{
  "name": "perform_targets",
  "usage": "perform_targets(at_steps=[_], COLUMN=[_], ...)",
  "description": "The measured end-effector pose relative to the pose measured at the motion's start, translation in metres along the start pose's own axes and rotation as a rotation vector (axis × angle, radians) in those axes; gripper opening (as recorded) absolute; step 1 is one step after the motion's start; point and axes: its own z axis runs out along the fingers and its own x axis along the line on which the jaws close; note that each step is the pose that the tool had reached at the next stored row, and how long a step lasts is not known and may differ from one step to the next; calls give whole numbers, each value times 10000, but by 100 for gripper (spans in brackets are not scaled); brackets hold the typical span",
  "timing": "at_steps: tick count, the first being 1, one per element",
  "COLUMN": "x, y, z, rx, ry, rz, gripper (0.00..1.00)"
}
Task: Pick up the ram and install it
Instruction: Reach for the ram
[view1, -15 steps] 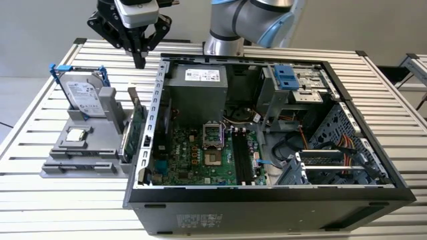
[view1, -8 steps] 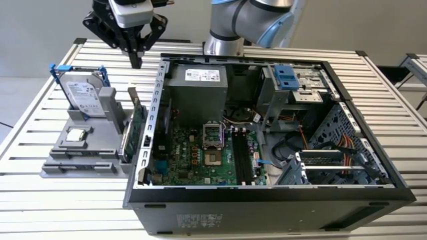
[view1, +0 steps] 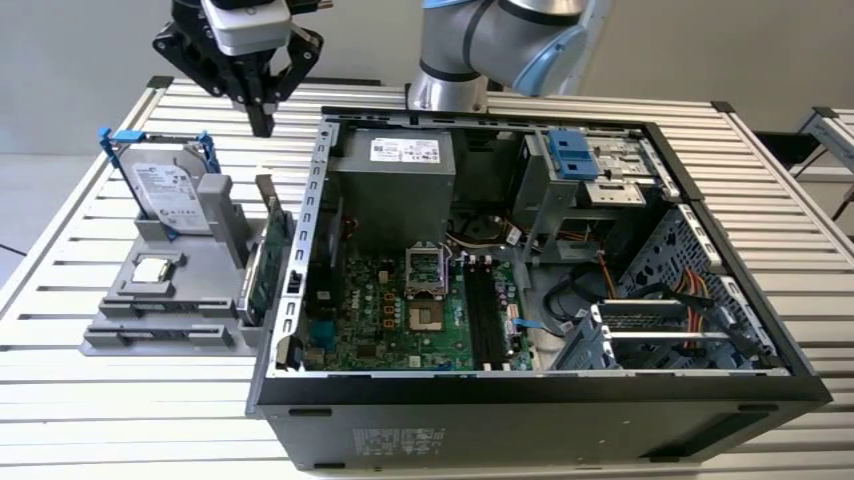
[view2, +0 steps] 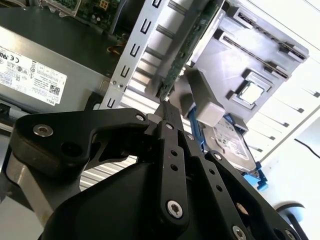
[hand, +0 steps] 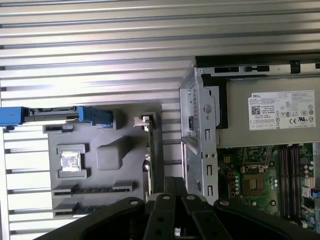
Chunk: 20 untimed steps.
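Approach stage: the gripper (view1: 260, 122), fingers pressed together and empty, hangs upper left over the parts holder (view1: 120, 345). Picking up the ram likely requires you to spread them first.

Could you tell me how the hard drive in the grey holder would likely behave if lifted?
The hard drive has a silver metal-looking case, so it is probably stiff and heavy for its size. It stands upright on edge in the grey holder, so a sideways push might tip it. Its blue frame looks thin and may flex.
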Motion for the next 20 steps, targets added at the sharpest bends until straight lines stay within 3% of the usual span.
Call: perform_targets(at_steps=[20], x=[237], y=[-17], z=[-5], rx=[0], ry=[3], rz=[-24], gripper=[0])
